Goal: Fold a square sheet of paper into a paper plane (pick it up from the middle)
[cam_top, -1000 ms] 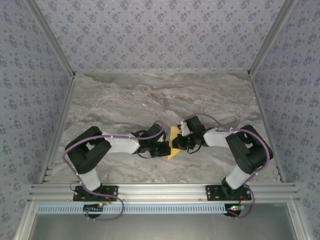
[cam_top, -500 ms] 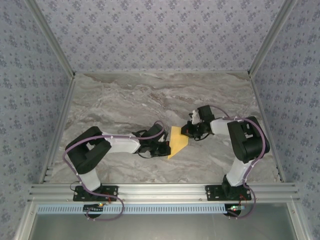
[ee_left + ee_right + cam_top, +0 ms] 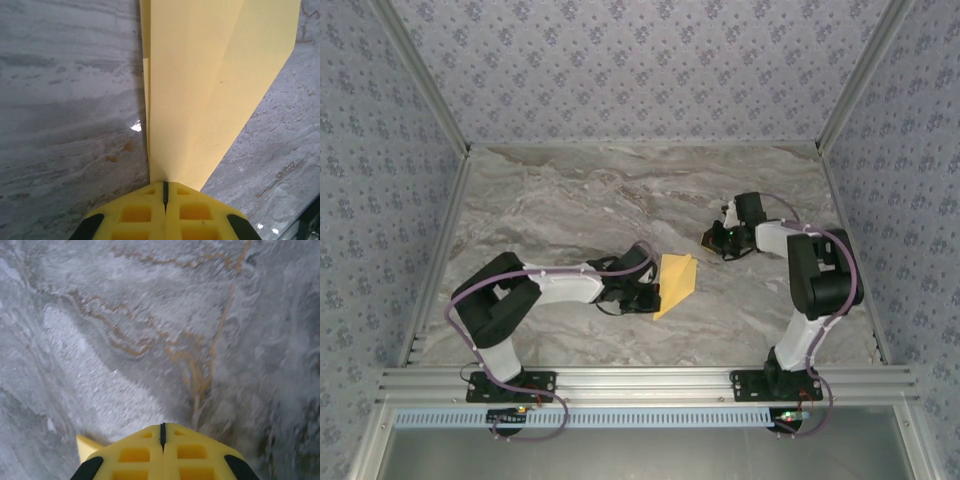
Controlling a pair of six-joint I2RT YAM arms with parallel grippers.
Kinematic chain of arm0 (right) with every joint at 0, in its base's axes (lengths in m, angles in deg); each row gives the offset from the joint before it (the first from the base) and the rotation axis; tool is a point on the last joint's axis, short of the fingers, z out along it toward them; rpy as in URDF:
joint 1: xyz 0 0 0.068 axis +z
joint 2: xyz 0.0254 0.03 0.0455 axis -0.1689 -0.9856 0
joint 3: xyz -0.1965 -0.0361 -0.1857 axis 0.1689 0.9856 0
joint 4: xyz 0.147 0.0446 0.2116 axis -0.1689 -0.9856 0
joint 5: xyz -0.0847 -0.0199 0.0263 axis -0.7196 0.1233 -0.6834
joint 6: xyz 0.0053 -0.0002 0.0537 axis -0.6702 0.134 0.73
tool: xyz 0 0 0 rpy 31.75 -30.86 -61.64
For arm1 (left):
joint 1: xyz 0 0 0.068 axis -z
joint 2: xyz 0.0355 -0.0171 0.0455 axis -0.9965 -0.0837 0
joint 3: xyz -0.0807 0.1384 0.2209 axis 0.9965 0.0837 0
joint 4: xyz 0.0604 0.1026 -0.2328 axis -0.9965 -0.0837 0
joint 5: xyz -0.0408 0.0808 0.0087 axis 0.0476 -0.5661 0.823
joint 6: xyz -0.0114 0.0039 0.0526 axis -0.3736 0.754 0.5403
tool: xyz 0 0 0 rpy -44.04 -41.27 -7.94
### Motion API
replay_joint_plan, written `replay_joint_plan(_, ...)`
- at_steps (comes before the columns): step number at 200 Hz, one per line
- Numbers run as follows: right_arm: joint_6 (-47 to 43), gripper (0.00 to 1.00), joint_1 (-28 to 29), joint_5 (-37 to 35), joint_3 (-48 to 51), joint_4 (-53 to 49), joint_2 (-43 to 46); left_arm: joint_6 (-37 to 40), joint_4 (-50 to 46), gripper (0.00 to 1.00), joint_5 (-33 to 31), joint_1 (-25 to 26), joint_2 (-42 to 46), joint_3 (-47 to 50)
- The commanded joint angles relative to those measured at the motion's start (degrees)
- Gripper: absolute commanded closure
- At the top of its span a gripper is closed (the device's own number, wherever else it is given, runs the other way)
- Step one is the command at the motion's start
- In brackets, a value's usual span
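The square sheet of paper (image 3: 677, 277) is yellow-orange and folded into a long creased wedge, lying low over the marble at the table's middle. My left gripper (image 3: 653, 292) is shut on its near-left end. In the left wrist view the paper (image 3: 210, 90) fans out from the closed seam of that gripper (image 3: 165, 183). My right gripper (image 3: 709, 240) is shut and holds nothing; it hovers to the right of the sheet and a little farther back, apart from it. In the right wrist view the closed gripper (image 3: 162, 425) hangs over bare marble, with a yellow paper corner (image 3: 86, 445) at lower left.
The marble tabletop (image 3: 570, 200) is bounded by aluminium rails (image 3: 620, 378) at the near edge and patterned walls (image 3: 640, 70) on three sides. Both arm bases sit on the near rail.
My right gripper has pulled back to the right, off the paper, uncovering the sheet's right side. My left gripper has stayed shut on the paper in nearly the same place.
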Motion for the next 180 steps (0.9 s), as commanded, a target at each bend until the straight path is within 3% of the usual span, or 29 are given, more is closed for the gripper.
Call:
replay_joint_plan(1,0.29,0.94,2.62,-2.73,3.78,-3.77,7.96,3.37,-4.94,0.96,-1.35,0.22,0.27,-2.85)
replay_joint_plan(31,3.99,0.73,6.28,-6.12,9.66,-5.21,16.43,4.65,-5.23,0.81,-2.28,-0.24,2.64,-5.47)
replay_joint_plan(66,8.78,0.34,9.89,-10.82,14.73,-7.05,26.82,4.96,-5.86,0.58,-5.93,-1.02,5.80,-6.15)
replay_joint_plan(123,13.81,0.01,12.24,-10.70,19.39,-4.72,34.00,5.13,-8.30,0.25,-17.58,-4.15,13.36,-4.81)
replay_joint_plan(167,17.84,0.00,12.38,-8.50,22.44,0.79,33.35,6.84,-8.73,0.01,-22.33,-7.76,17.71,-1.16)
replay_joint_plan(180,18.94,0.00,12.56,-8.54,22.56,1.76,32.59,6.52,-7.66,0.01,-22.43,-9.44,19.08,0.69)
